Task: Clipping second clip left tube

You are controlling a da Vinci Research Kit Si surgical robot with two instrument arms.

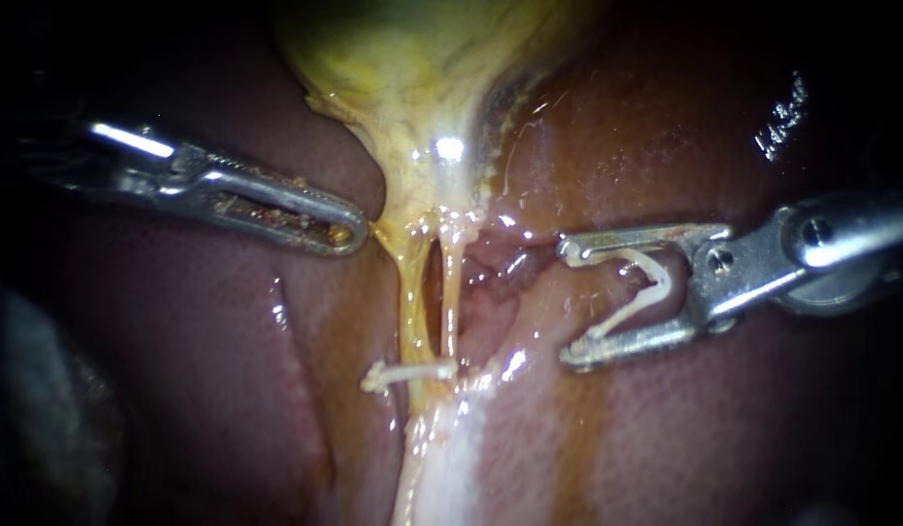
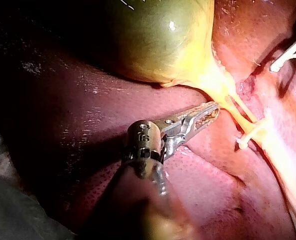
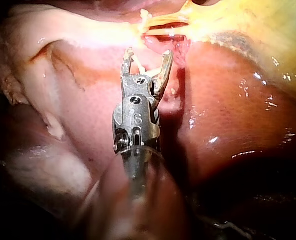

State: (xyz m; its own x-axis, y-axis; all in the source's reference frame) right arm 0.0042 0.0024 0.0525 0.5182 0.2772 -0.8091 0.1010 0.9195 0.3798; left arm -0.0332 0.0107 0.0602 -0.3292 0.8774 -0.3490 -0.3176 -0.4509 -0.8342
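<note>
Left tube (image 1: 415, 292) sat at centre, with a placed clip (image 1: 407, 373) across its 6 o'clock end. Left instrument (image 1: 346, 232) lay at 9 o'clock, jaws pressed together, tip touching yellow tissue (image 1: 388, 239) under the gallbladder (image 1: 412, 58). Right instrument (image 1: 570, 302) was at 3 o'clock, well apart from that tube, jaws wide and holding a white V-shaped loaded clip (image 1: 651, 287) between them. Liver (image 1: 178, 370) lay all round.
</note>
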